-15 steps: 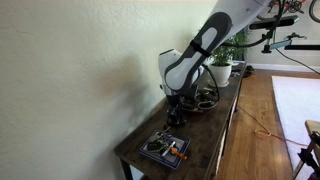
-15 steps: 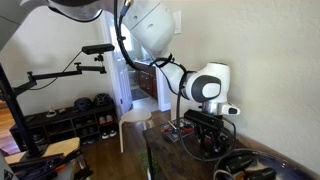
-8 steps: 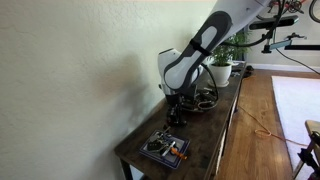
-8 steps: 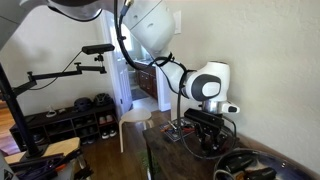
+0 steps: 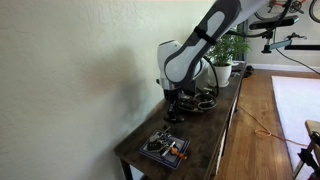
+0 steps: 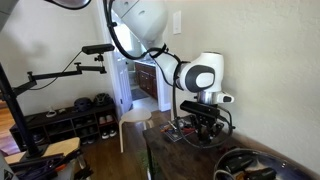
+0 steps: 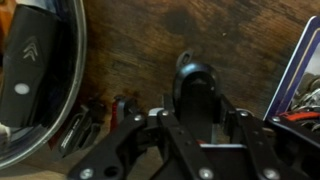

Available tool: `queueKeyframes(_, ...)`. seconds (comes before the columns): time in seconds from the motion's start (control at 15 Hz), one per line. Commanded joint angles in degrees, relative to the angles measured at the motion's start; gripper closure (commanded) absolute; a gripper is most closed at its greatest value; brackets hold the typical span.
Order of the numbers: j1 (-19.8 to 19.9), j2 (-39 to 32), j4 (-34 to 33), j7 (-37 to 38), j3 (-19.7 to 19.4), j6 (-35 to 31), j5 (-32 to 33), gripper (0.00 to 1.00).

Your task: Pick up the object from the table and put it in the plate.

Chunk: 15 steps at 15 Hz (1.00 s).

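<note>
A long, narrow, dark wooden surface [image 5: 205, 125] runs along a plain beige wall [image 5: 70, 70]. At its near end sits a square dark tray [image 5: 147, 152] holding orange and grey pieces [image 5: 170, 147]. Just beyond the tray, a white-and-black robot arm [image 5: 195, 50] bends down. Its gripper [image 5: 174, 113] hangs low over the wood, too small and dark to tell whether it is open or closed. Farther beyond the tray, behind the arm, a leafy green plant stands in a pale pot [image 5: 222, 72]. Wood flooring [image 5: 265, 110] lies alongside.
</note>
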<state>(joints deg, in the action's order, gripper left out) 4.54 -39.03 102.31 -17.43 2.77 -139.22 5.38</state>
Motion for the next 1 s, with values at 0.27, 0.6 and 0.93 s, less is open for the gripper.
queueKeyframes(0.27,0.7,10.5,8.0,0.7,-2.0,-2.0,0.6,0.81)
queueKeyframes(0.6,0.5,11.2,6.6,2.4,-5.8,-1.4,2.8,0.81)
queueKeyframes(0.93,0.7,8.9,4.4,3.8,-8.7,-1.8,5.2,0.81)
